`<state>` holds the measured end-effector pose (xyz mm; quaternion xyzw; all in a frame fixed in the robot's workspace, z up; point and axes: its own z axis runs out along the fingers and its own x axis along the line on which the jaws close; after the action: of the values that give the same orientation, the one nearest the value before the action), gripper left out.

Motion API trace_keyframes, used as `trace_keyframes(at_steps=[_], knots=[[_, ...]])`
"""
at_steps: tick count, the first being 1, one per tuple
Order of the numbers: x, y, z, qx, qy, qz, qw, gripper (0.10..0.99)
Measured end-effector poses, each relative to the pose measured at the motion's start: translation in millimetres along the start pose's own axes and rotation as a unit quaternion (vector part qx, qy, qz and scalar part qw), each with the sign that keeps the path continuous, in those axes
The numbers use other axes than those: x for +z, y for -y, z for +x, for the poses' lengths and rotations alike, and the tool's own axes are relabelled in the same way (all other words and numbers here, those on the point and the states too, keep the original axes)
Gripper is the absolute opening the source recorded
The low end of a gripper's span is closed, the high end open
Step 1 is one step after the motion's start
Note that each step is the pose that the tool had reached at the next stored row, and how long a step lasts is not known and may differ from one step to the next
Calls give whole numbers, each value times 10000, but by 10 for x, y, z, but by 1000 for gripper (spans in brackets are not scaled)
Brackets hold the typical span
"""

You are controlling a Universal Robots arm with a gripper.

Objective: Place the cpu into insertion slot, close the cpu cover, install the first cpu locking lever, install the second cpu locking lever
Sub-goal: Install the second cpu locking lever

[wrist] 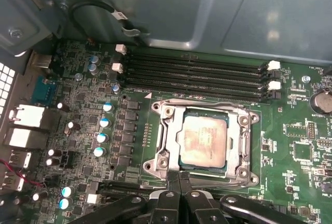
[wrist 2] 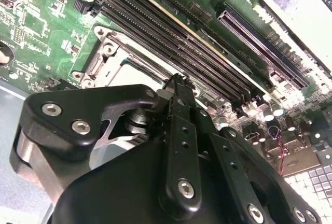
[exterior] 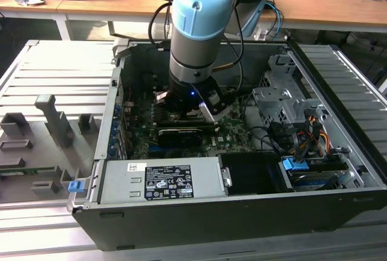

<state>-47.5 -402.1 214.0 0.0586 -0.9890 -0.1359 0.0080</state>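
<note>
You see the cpu [wrist: 203,141], a small flat square chip with a pale silver-tan metallic face, lying flat inside the insertion slot [wrist: 205,111], the square socket with a silver metal rim. The cpu cover [wrist: 245,140], a thin silver metal frame plate with a square centre opening, lies down around the chip, its opening framing the chip's face. In the second wrist view the slot's silver rim [wrist 2: 106,53] shows beyond the claw's black linkage.

Your black claw [wrist: 179,174] sits at the near edge of the socket frame in the first wrist view, its two fingertips pressed together with nothing between them, their tips just at the frame's rim. In the second wrist view the same claw [wrist 2: 176,81] points down at the socket's edge.

Just beside the socket run four long black memory slots [wrist: 197,73], parallel to one another on the green motherboard [wrist: 290,146]. A row of small silver-topped capacitors [wrist: 104,123] stands on the socket's other side.

In the exterior view the grey and pale-blue robot arm [exterior: 196,25] reaches down into the open dark computer case [exterior: 338,152], which lies on its side on a grey ribbed tabletop [exterior: 54,74]. A grey power supply box [exterior: 160,179] with a white label fills the case's near corner.
</note>
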Motion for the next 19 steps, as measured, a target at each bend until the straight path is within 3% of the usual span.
trace_keyframes(at_steps=[7,8,12,13,14,15,19], knots=[[-4,14,12,-2,2,-17,10000,106],[-9,32,36,-3,12,-101,9999,106],[-26,92,140,-10,28,-202,9998,106],[-23,93,208,-17,44,-291,9996,106],[-17,95,212,-22,49,-324,9995,106],[-9,96,213,-24,51,-344,9994,106],[7,102,214,-26,49,-343,9994,106]])
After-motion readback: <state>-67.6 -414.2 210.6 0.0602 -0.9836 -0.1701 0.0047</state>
